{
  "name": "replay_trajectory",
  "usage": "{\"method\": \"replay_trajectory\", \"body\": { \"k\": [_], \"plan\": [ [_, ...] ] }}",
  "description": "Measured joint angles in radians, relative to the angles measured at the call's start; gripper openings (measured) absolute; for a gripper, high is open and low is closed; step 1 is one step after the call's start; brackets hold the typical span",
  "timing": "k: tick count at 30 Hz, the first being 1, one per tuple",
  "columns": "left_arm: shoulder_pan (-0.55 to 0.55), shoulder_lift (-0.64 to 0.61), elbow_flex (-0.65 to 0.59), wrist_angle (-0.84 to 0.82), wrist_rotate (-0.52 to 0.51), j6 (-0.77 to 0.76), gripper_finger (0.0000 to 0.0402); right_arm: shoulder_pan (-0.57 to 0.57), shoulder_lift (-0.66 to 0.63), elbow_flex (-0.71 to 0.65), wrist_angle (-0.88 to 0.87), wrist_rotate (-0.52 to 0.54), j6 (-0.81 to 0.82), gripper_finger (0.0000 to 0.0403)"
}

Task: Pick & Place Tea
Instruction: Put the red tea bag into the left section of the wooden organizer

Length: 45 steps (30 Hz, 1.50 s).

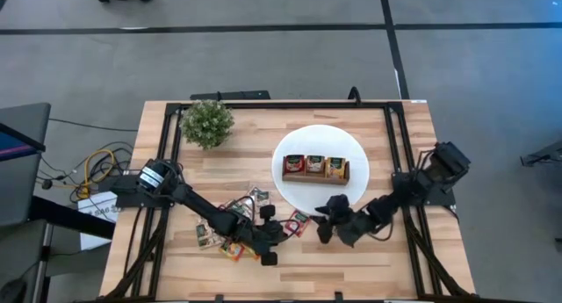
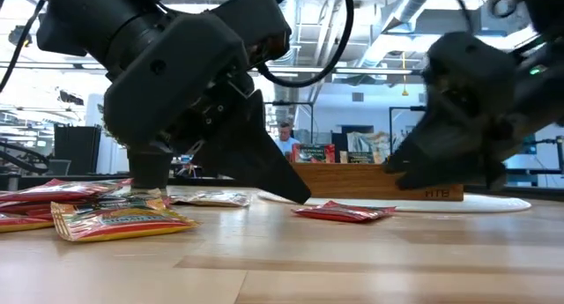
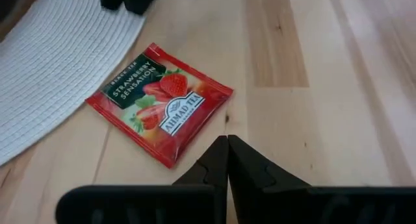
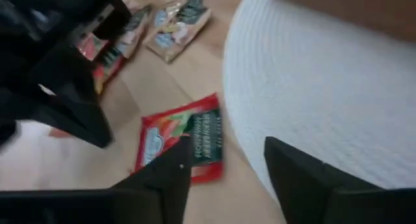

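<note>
Red sachet (image 3: 160, 103) on wood — between clenched left hand (image 3: 227, 149) and released right hand (image 4: 224, 160).

Red sachet (image 3: 159, 104) with strawberry print, dark green label panel, white lettering. Other sachets (image 2: 115, 220) yellow-orange with red edges; pale ones (image 4: 177, 26) with dark green print. Plate (image 1: 294, 193) white, woven ribbed texture. Tray (image 1: 315, 173) brown wood. Table (image 3: 325, 87) light wood, grain stripes. Plant (image 1: 207, 123) green. Both grippers (image 1: 268, 241) (image 1: 327, 228) black.
</note>
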Motion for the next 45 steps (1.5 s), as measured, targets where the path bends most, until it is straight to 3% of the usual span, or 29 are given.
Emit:
{"method": "replay_trajectory", "body": {
  "k": [4,8,21,29,33,38,45],
  "plan": [
    [0.001,0.0,0.0,0.009,0.0,0.004,0.0,-0.055,0.07,-0.018,0.161,-0.114,-0.01,0.0219],
    [0.014,0.022,-0.001,0.007,-0.004,0.003,0.0,-0.095,0.12,0.015,0.203,-0.204,-0.024,0.0224],
    [0.034,0.087,0.003,0.061,-0.027,-0.035,0.0,-0.088,0.11,0.099,0.101,-0.409,-0.099,0.0149],
    [0.032,0.09,0.002,0.082,-0.026,-0.036,0.0,-0.088,0.022,0.097,0.028,-0.435,-0.126,0.0114],
    [0.016,0.065,0.004,0.044,-0.011,-0.003,0.0,-0.053,-0.049,0.099,-0.102,-0.383,-0.12,0.0116],
    [-0.007,0.037,0.043,0.018,0.017,0.005,0.0,-0.001,-0.064,0.099,-0.227,-0.32,-0.022,0.0156],
    [0.012,0.076,0.049,0.037,0.003,-0.015,0.0,-0.001,0.035,0.102,-0.165,-0.298,0.096,0.0214]
  ]
}}
